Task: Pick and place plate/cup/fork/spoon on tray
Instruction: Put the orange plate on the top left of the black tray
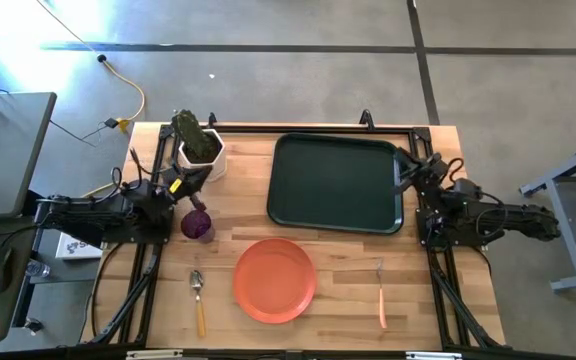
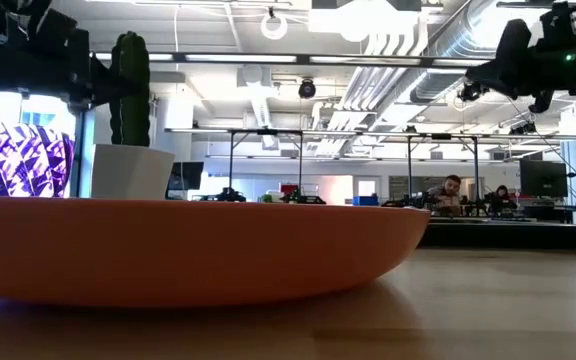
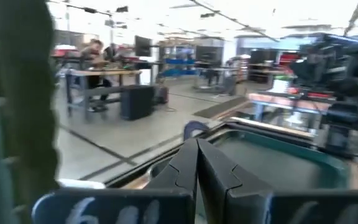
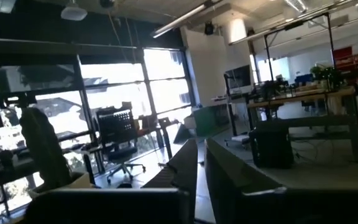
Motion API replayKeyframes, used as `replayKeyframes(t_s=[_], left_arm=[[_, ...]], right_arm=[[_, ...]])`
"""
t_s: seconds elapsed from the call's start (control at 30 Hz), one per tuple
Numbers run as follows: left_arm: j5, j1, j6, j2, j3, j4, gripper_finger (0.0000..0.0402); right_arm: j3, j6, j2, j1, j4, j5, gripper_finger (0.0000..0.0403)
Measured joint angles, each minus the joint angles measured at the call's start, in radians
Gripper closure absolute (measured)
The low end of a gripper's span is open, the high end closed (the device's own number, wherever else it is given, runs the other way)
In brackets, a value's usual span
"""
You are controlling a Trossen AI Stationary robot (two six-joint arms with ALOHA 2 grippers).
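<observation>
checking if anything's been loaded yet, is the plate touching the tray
Apart. The high view shows bare wood between the plate and the tray.

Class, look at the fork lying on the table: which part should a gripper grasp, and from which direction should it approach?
Grip the fork by its thin orange handle, coming straight down from above. It lies flat on the bare table, apart from the plate, so fingers closing across the narrow handle probably suit best.

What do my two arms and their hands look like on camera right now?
Both arms are dark, near-black jointed links with black cabling along them. The left arm carries a small yellow tag near its hand. Each hand ends in two flat, dark, tapering fingers; the right hand looks the same.
</observation>
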Motion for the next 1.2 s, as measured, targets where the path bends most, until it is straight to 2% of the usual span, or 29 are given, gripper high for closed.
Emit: replayKeyframes(t_s=[0.1, 0.2, 0.27, 0.43, 0.57, 0.73, 0.9, 1.13, 1.2], left_arm=[[0.086, 0.004, -0.020, 0.034, 0.000, 0.042, 0.0391], [0.139, 0.002, -0.053, 0.096, 0.000, 0.170, 0.0369], [0.194, 0.002, -0.079, 0.157, 0.003, 0.261, 0.0347], [0.295, -0.002, -0.205, 0.363, 0.070, 0.299, 0.0285], [0.323, -0.044, -0.252, 0.551, 0.162, 0.313, 0.0256], [0.324, -0.123, -0.247, 0.779, 0.252, 0.319, 0.0250], [0.328, -0.183, -0.370, 0.988, 0.299, 0.315, 0.0247], [0.522, -0.188, -0.457, 1.187, 0.396, 0.254, 0.0239], [0.536, -0.188, -0.459, 1.242, 0.421, 0.218, 0.0238]], right_arm=[[0.000, 0.093, 0.000, -0.019, -0.078, -0.040, 0.0344], [0.000, 0.132, 0.010, -0.041, -0.107, -0.087, 0.0313], [0.000, 0.131, 0.020, -0.057, -0.102, -0.079, 0.0293], [0.000, 0.174, 0.031, -0.086, -0.063, -0.092, 0.0263], [0.000, 0.256, 0.045, -0.095, -0.070, -0.137, 0.0254], [0.000, 0.350, 0.093, -0.095, -0.121, -0.156, 0.0253], [0.000, 0.395, 0.141, -0.095, -0.093, -0.214, 0.0253], [0.000, 0.466, 0.155, -0.095, -0.015, -0.352, 0.0253], [0.000, 0.483, 0.155, -0.095, -0.010, -0.382, 0.0253]])
